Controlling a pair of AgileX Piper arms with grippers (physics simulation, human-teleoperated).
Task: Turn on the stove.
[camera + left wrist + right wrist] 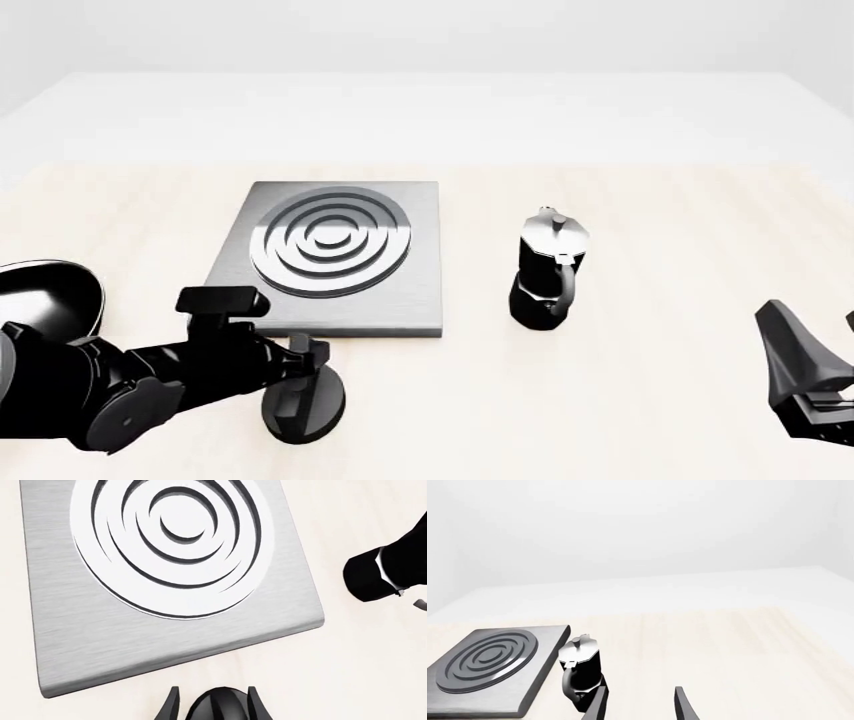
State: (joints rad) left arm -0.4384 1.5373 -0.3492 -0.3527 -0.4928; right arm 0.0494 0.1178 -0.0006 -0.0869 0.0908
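Observation:
The stove [340,262] is a flat brushed-grey slab with concentric silver burner rings, lying left of the table's middle; it also shows in the left wrist view [167,580] and the right wrist view [494,667]. Its black oval ridged knob [304,408] stands on the table just in front of the slab's near edge. My left gripper [304,368] is down over the knob, open, with one finger on each side of it; in the left wrist view the knob [218,707] sits between the fingers [171,705]. My right gripper [810,335] is open and empty at the near right.
A black-and-silver moka pot [547,270] stands upright right of the stove, also seen in the left wrist view [390,570] and the right wrist view [582,672]. A black frying pan [54,300] lies at the left edge, partly behind my left arm.

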